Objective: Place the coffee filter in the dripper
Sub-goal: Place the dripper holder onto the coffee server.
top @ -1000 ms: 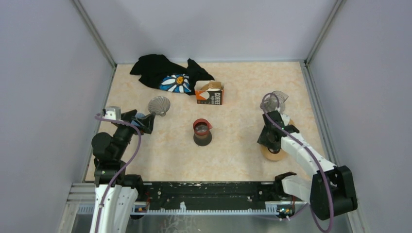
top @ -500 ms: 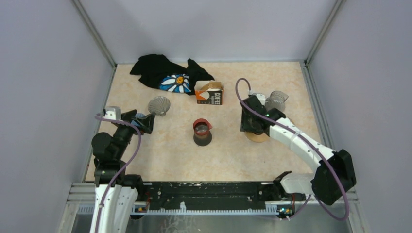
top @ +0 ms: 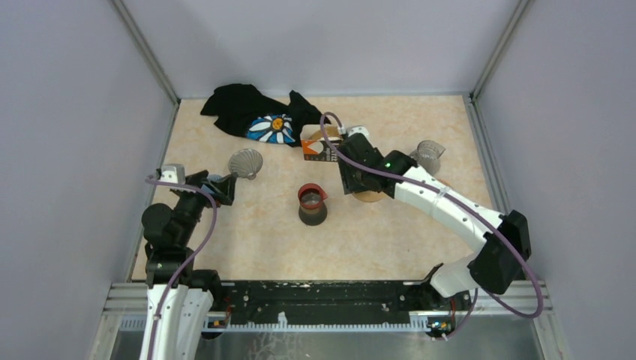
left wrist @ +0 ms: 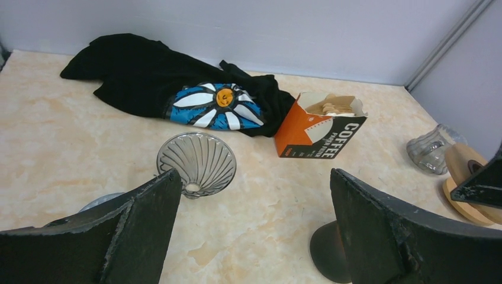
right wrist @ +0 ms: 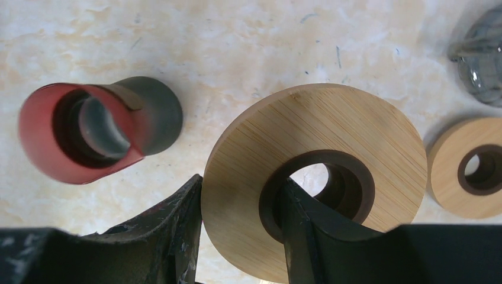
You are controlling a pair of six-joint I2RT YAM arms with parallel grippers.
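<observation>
Beige marble-look surface, grey walls; orange-black cardboard box holds tan paper filters, ahead-right of wide left tool; ribbed glass dripper empty, just ahead; right tool grips round bamboo ring

Matt wooden ring, glossy ribbed glass dripper.

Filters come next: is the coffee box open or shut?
Open. The coffee box has its top flaps up, with brown filters showing inside.
</observation>
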